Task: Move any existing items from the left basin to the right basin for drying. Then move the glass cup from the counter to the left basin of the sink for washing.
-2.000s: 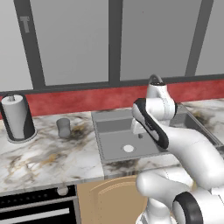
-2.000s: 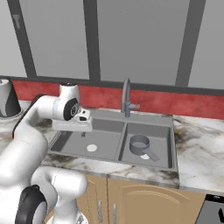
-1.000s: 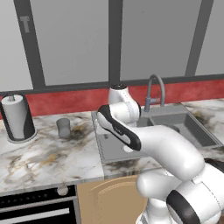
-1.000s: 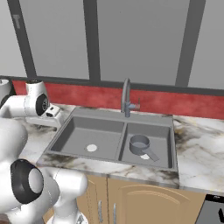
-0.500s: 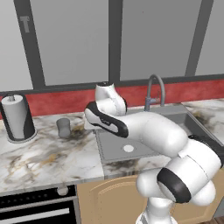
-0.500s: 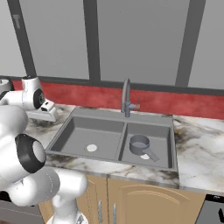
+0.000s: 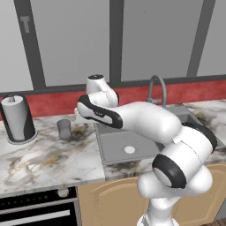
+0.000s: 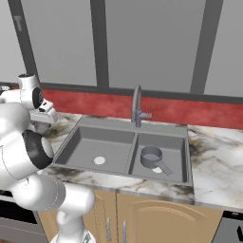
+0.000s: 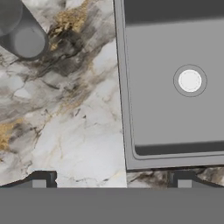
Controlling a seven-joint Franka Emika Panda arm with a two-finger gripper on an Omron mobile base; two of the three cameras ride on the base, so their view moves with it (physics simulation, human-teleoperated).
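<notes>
The glass cup stands on the counter left of the sink, and appears at the hand view's top left as the glass cup. My gripper is open and holds nothing. It hovers over the marble strip between the cup and the left basin's rim. From the base, the gripper hangs just right of the cup. The left basin holds only its white drain. The grey saucepan sits in the right basin, handle pointing toward the front.
A paper towel roll in a dark holder stands at the counter's far left. The curved faucet rises behind the sink divider. A red backsplash runs behind the counter, and an oven front lies below it at left.
The arm has swung left from above the sink to the counter beside the cup. The jaws stayed open. The saucepan has not moved in the right basin.
</notes>
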